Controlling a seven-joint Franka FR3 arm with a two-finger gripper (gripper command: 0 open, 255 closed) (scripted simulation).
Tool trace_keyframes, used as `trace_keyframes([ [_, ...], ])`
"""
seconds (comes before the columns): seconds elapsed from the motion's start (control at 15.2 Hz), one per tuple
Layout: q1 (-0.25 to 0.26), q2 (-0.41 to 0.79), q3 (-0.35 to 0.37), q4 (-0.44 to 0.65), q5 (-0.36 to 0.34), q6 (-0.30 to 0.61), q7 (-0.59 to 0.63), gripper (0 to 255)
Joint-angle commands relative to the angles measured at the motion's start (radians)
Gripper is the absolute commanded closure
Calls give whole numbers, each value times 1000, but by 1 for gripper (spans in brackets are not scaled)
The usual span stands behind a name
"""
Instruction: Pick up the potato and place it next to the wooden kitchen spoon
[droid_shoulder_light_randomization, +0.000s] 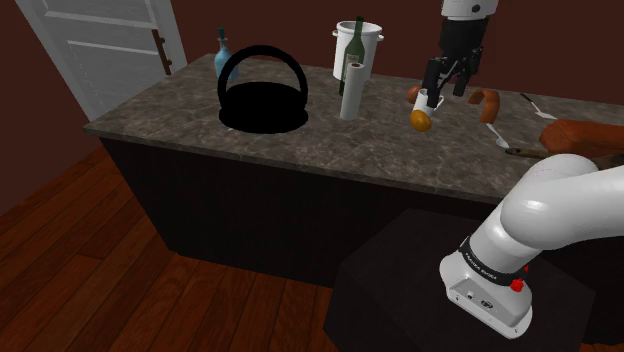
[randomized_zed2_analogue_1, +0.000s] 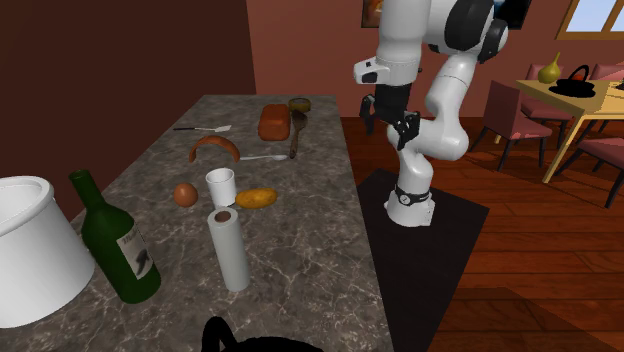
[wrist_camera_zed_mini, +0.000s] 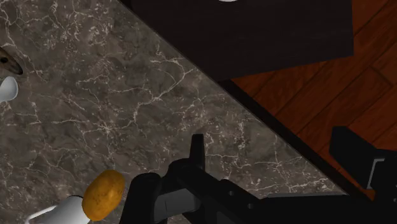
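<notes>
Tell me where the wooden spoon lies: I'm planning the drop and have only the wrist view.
Observer: The long brown wooden spoon lies on the grey marble counter, beside a brown bread loaf.
Operator: Anything between it and the orange-brown potato?
Observer: A slim silver metal spoon lies between them.
Operator: And past the white cup?
Observer: A small round reddish-brown object sits on the cup's far side from the potato.
</notes>
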Motion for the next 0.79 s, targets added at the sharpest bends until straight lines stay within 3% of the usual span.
trace_keyframes([
  [0.0,0,0,0,0,0,0,0,0],
  [0.73,-118,367,-4,38,-150,255,167,0],
])
